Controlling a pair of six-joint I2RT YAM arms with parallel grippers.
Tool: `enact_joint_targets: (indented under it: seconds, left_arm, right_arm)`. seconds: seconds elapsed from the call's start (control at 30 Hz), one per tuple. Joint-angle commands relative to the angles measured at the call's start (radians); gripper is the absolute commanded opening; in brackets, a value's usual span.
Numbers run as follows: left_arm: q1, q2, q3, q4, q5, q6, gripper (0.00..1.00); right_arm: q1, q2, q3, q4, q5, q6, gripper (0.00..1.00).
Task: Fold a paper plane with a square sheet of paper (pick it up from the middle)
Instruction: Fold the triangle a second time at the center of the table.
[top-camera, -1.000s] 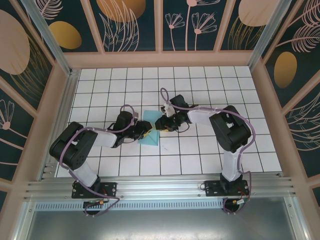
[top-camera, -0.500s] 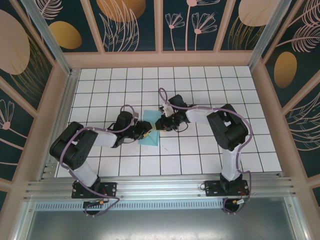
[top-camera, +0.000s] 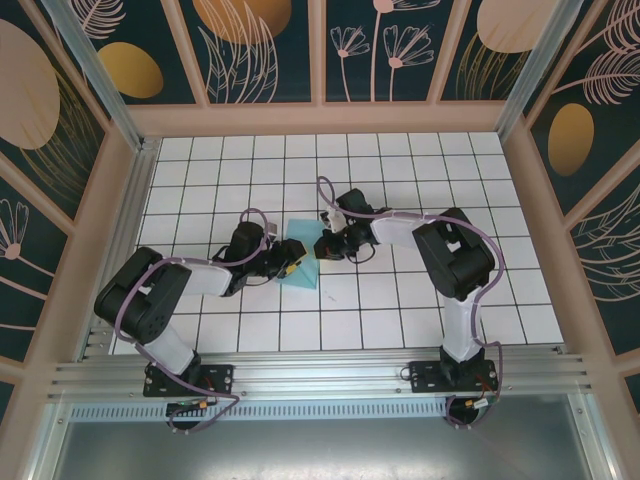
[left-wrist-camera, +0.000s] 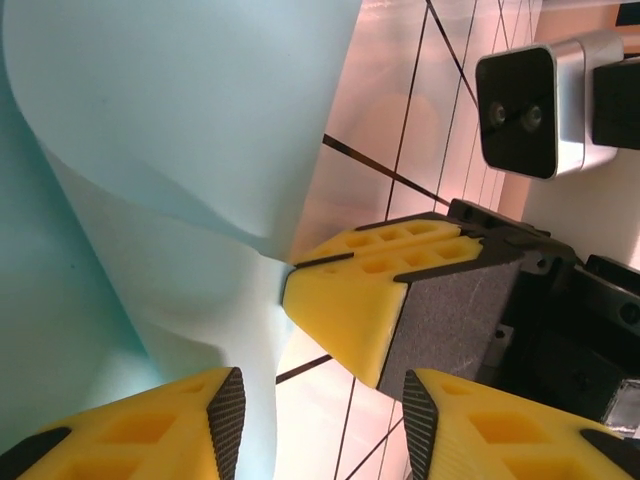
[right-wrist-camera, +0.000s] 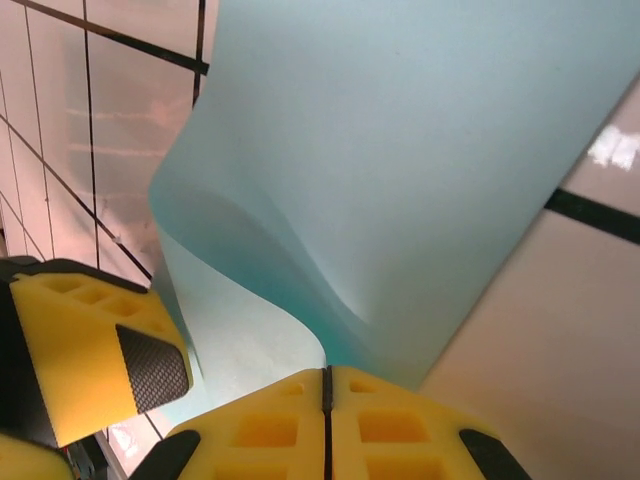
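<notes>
Nothing to read here.
Sheet of paper (right-wrist-camera: 400, 150), table tiles (top-camera: 400, 310), wall panels (top-camera: 380, 50): plain surfaces and drawn leaves, no legible letter or number.

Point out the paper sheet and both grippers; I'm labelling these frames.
square sheet of paper (right-wrist-camera: 420, 170), right wrist view, broad flat face.
right gripper (right-wrist-camera: 325, 378), right wrist view, seam between shut fingertips.
left gripper (left-wrist-camera: 318, 390), left wrist view, gap between open fingertips.

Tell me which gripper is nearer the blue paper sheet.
Right: the right gripper is shut on the sheet, pinching it. The left gripper stands open right beside the sheet; contact can't be told.
</notes>
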Motion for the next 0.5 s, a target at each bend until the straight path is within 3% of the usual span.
enact_joint_targets:
  seconds: [0.0,0.47]
  left_arm:
    - [-0.005,-0.004,-0.017,0.013,0.014,0.021,0.46]
    - [-0.006,0.018,0.039,-0.109,0.001,0.080,0.44]
  right_arm:
    - [0.009,0.027,0.035,-0.026,0.029,-0.034,0.10]
    - [0.021,0.044,0.048,-0.067,0.102,-0.062,0.10]
